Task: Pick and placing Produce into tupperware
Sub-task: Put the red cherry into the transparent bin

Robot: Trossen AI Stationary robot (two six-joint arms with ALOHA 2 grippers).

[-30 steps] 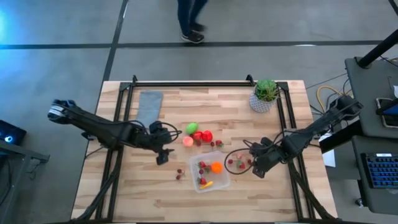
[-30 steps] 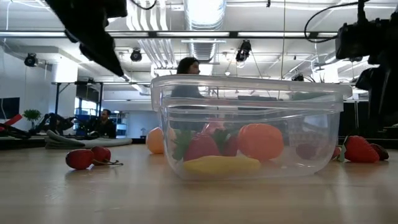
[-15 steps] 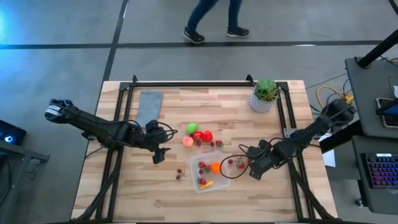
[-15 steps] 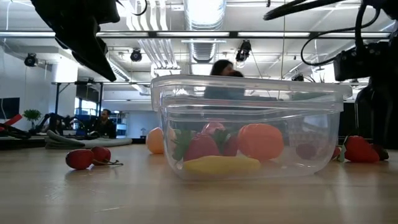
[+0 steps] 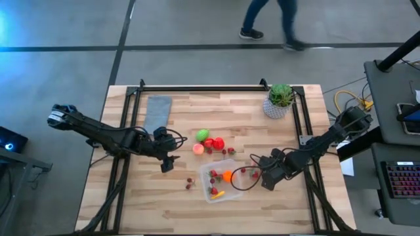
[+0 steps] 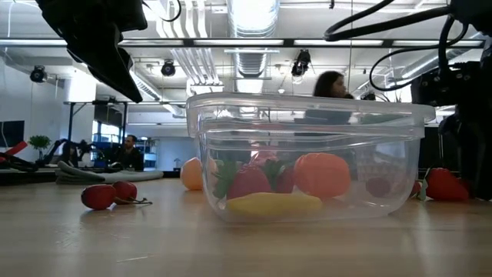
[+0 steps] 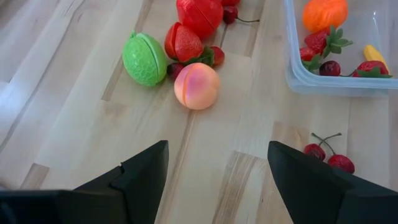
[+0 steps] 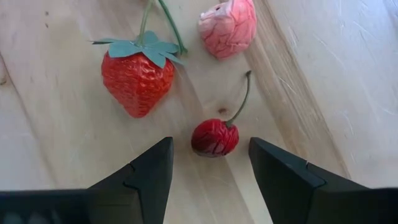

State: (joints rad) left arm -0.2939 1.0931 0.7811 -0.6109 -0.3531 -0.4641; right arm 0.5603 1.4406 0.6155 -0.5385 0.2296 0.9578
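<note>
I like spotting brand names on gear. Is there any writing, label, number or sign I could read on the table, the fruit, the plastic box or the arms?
None that can be read: the tupperware, the produce, the wooden table and both arms show no lettering.

Clear plastic tupperware (image 5: 221,182): I see it mid-worktop (image 5: 131,203).
Loose toy produce cluster (image 5: 209,142): behind it.
Two small cherries (image 5: 189,183): left of it.

Bright overhead ceiling lights (image 6: 250,15); soft shadows, blurred foreground
</note>
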